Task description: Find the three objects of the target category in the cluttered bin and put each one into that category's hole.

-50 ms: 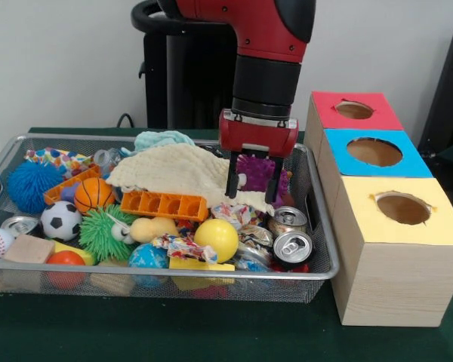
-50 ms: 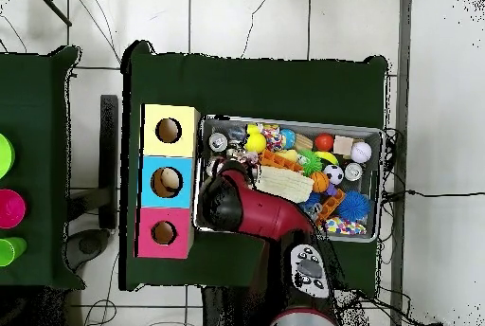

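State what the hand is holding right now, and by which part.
Nothing. The hand hangs open over the purple spiky toy in the bin, its fingers not closed on it.

From above I log a wire bin (image 2: pixel 384 185) of mixed toys, balls and cans on a green table (image 2: pixel 265 81). Beside it stands a block of three holed boxes: yellow (image 2: pixel 170 130), blue (image 2: pixel 167 181), red (image 2: pixel 164 233). The red arm (image 2: pixel 251 210) overhangs the bin's box-side end.
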Tool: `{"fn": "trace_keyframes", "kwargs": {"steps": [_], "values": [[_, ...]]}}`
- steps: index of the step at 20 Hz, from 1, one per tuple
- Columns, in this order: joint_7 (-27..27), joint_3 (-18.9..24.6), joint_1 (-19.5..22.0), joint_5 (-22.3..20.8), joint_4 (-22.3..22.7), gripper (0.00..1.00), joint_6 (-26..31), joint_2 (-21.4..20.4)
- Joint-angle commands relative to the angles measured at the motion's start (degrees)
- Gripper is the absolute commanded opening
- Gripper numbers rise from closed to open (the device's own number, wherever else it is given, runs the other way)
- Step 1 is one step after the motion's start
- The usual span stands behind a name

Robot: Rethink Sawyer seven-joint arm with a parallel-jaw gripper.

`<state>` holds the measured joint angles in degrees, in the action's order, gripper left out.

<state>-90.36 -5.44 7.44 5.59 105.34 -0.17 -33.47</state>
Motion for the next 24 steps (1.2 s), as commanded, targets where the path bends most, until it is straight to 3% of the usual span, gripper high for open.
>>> {"fn": "trace_keyframes", "kwargs": {"steps": [1, 5, 24], "values": [[-11.69, -2.26, -1.12, 3.36, -2.19, 1.0, 3.71, 2.38], [-11.0, -2.7, -1.23, 3.63, -3.58, 1.0, 4.58, 3.06], [-13.16, 3.6, 1.94, 3.56, -4.54, 1.0, -5.01, 12.13]]}}
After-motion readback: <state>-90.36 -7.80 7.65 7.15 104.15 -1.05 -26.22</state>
